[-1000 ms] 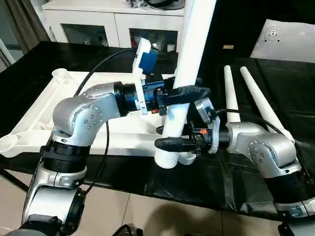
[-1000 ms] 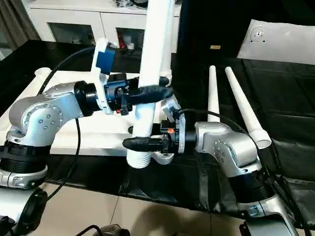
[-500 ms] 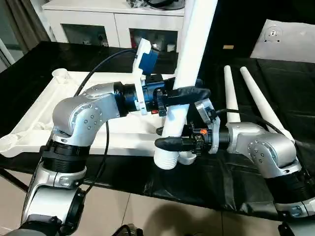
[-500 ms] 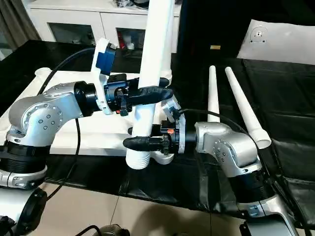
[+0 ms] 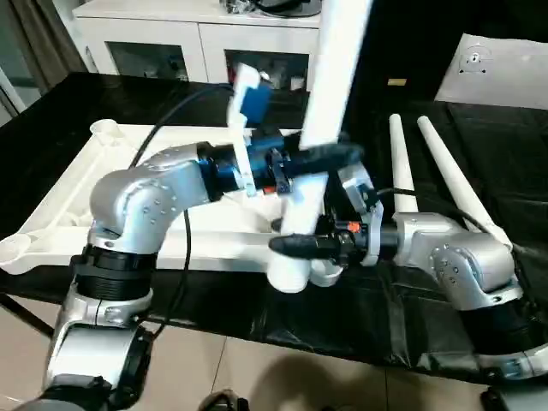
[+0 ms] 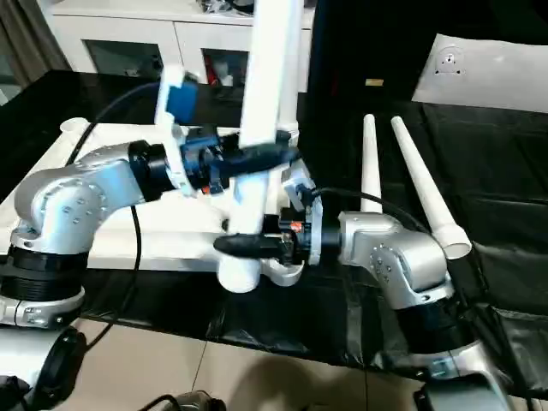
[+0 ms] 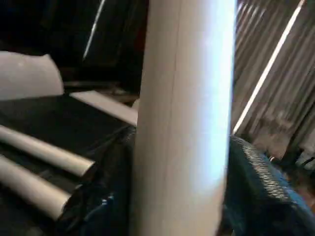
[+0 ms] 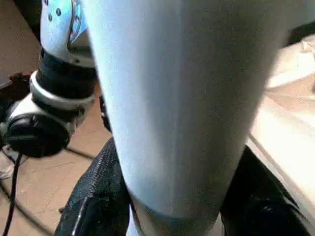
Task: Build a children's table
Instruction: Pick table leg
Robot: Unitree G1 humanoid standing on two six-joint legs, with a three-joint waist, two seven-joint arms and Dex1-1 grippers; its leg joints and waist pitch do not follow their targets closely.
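Both grippers grasp the same leg (image 5: pixel 330 94): left gripper (image 5: pixel 321 156) clamps it at mid-frame, right gripper (image 5: pixel 295 246) clamps it lower, near the fat end, fingers on either side of the tube in both wrist views.

Largest first:
- Bench (image 5: pixel 505 154), black-covered, spans the frame; white cabinet (image 5: pixel 197 38) along the top edge behind it.
- Tabletop (image 5: pixel 68 184) lies underside-up at left of frame, corner sockets showing at upper left and at the left edge.
- Held leg stands near upright, long axis running from top centre down to just below centre, tilted slightly so the top leans right. Fat end (image 5: pixel 287 276) is lowest, off the bench surface, just beside the tabletop's near right corner.
- Two spare legs (image 5: pixel 428 167) lie side by side on the bench, right of centre, narrow ends toward the top of the frame.

Key relation, my read: the near right corner socket sits just behind the leg's bottom end, largely hidden by the right gripper. Right gripper is nearer the socket, so it should steer the end in; left only keeps the axis upright. Can't tell whether the end is already over the socket.
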